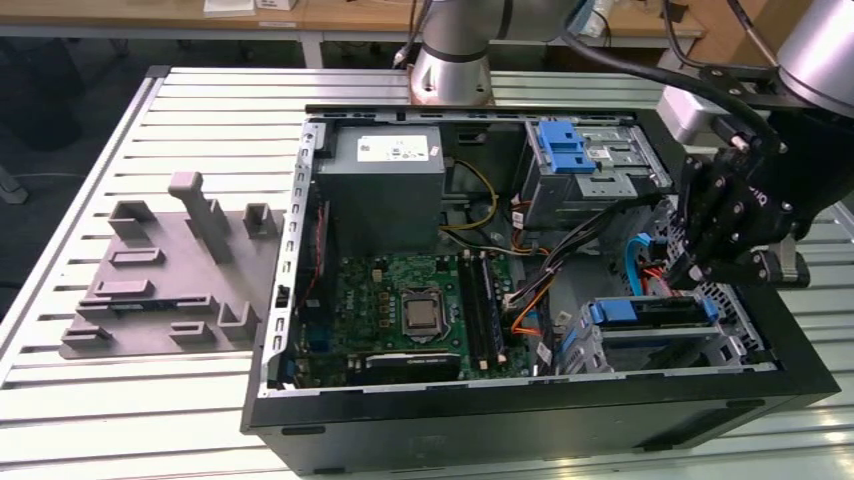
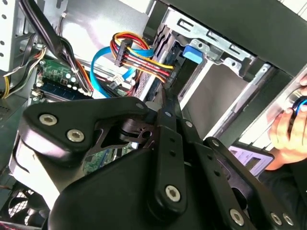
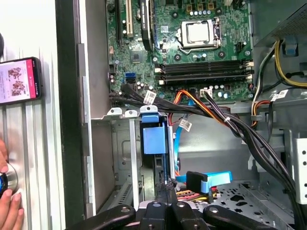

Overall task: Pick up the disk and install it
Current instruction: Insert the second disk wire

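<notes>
The slatted aluminium bench (image 1: 160, 400) carries an open black tower computer case (image 1: 534, 400) lying on its side, its green motherboard (image 1: 400, 310) exposed. In the case's drive bay at the exterior view's right sits the flat silver-grey disk with a blue plastic frame (image 1: 647, 312), slotted into the metal cage. The black pincer (image 1: 701, 265) hangs just above the disk, its fingers pressed together and holding nothing, in both wrist views.

No print here can be read: the white sticker (image 1: 396, 150) on the grey metal box (image 1: 387, 190) and the phone screen (image 3: 18, 80) show only marks too small to make out.
</notes>
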`<state>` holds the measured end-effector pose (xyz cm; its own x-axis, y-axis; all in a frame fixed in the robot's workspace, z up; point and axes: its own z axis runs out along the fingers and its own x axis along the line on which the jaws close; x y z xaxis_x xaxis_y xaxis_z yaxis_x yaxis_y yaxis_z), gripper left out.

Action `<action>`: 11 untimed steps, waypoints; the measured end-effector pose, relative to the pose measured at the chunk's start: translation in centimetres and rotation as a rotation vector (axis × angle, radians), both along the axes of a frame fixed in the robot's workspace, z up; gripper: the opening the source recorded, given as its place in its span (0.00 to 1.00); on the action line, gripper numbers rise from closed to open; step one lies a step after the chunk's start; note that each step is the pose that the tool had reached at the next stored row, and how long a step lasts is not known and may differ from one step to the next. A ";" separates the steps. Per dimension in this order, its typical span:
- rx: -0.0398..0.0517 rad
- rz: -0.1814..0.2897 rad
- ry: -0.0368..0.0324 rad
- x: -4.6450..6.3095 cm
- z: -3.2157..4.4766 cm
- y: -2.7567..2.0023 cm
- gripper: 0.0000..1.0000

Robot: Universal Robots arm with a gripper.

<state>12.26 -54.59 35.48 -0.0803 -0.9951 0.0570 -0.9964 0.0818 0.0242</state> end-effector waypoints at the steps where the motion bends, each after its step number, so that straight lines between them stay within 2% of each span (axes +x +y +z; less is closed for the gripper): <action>1: 0.0002 0.000 0.0000 -0.1 0.04 0.00 0.11; 7: 0.0014 0.000 -0.0019 -1.3 0.06 0.00 0.11; 11: 0.0014 0.000 -0.0030 -1.4 0.37 0.00 0.11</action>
<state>10.82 -54.58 35.85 -0.0802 -0.9952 0.0554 -0.9964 0.0815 0.0213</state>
